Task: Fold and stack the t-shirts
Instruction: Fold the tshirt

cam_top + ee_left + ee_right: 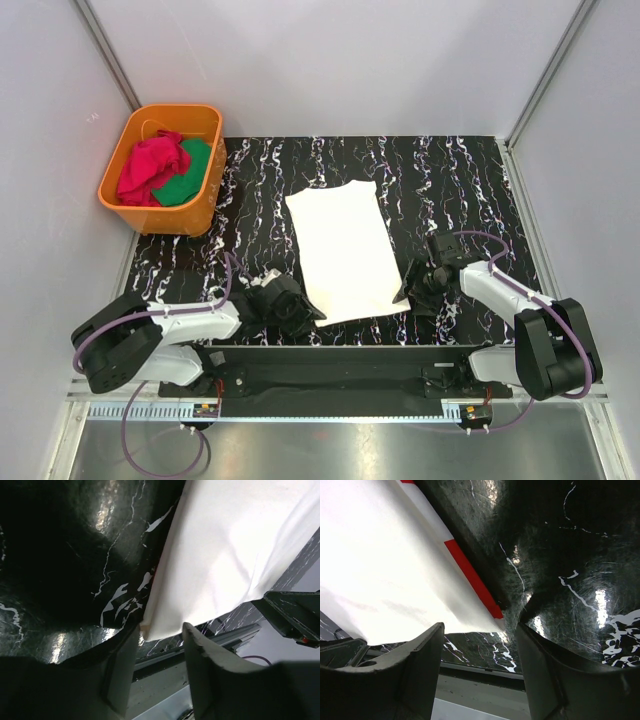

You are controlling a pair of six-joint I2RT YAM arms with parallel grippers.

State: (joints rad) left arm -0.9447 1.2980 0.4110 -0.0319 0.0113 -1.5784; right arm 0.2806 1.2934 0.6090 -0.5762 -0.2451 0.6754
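Large cream-white cotton t-shirt (340, 250) lies flat mid-table on the black white-veined marbled mat (460, 180), already narrowed to a long panel, sleeves tucked under or in, running from the far side toward the arm bases. Left gripper (295, 312) sits low at its near left corner, right gripper (415, 285) at its near right edge. In the left wrist view the left gripper's (160, 630) jaws stand partly apart with the cloth's corner (225, 555) poking into the gap; no pinch on it that I can see. In the right wrist view the right gripper's (480, 627) jaws stand wide, straddling the hem corner, where a red strip (470, 575) runs along the white cloth's (385, 555) edge; nothing is held. Orange plastic tub (205, 215) at the far left holds a crumpled red garment (150, 165) and a green cloth (192, 172), untouched. Judgement: the step in hand is taking hold of the near hem for the lengthwise fold, early in the task, with stacking not begun. The next move calls for both jaws to bite the full layered thickness at the corners, then lift together and carry the hem toward the collar end evenly, so the panel does not skew.
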